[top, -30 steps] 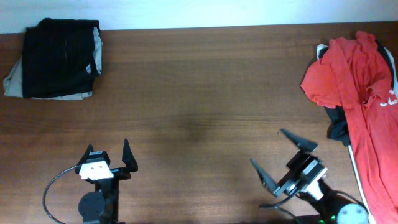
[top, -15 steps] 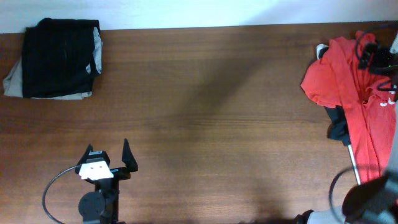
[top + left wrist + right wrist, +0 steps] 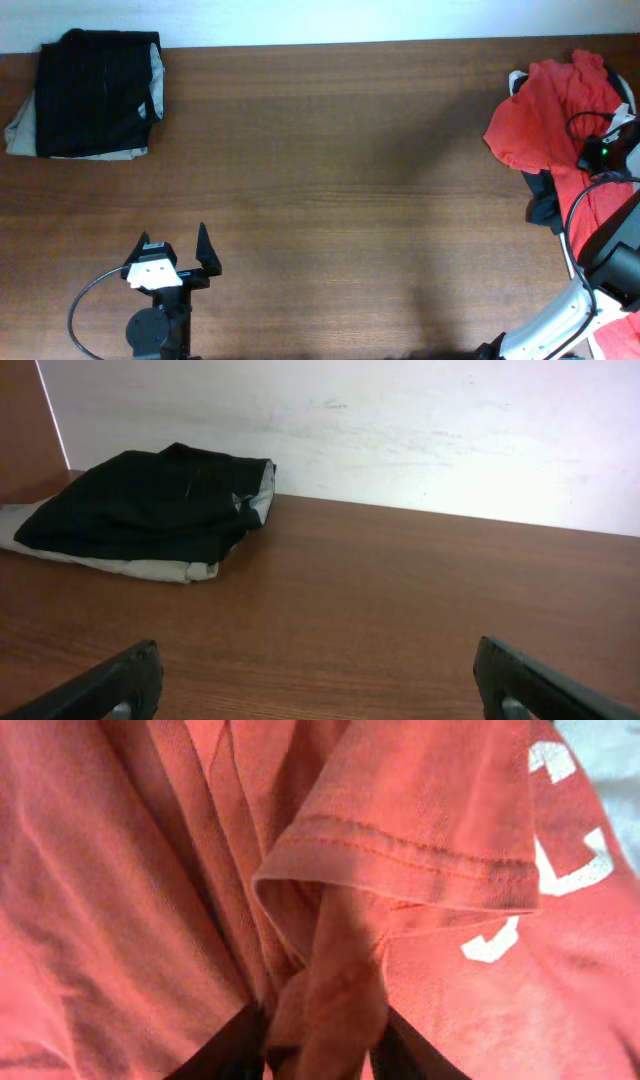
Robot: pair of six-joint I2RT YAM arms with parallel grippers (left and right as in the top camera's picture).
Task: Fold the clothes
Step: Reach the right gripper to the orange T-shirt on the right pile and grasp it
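The clothes lie in two heaps. A crumpled red-orange T-shirt [image 3: 545, 125] with white lettering [image 3: 560, 840] lies at the table's right edge. My right gripper [image 3: 603, 152] is down on it, and the right wrist view shows its gripper [image 3: 325, 1042] shut on a bunched fold of the red fabric, right beneath a sleeve hem [image 3: 400, 855]. A black garment [image 3: 95, 90] lies folded at the back left, also seen in the left wrist view [image 3: 150, 505]. My left gripper [image 3: 172, 248] hovers near the front left, open and empty [image 3: 318, 652].
A beige garment [image 3: 25, 135] lies under the black one. A dark garment [image 3: 545, 208] pokes out from below the red shirt, with something white [image 3: 518, 80] at its top edge. The right arm's base [image 3: 600, 290] fills the front right corner. A white wall [image 3: 400, 430] bounds the table's far edge.
My right arm swung from the front of the table out to the red T-shirt at the right edge, and its jaws closed on a fold. The left arm stayed still.
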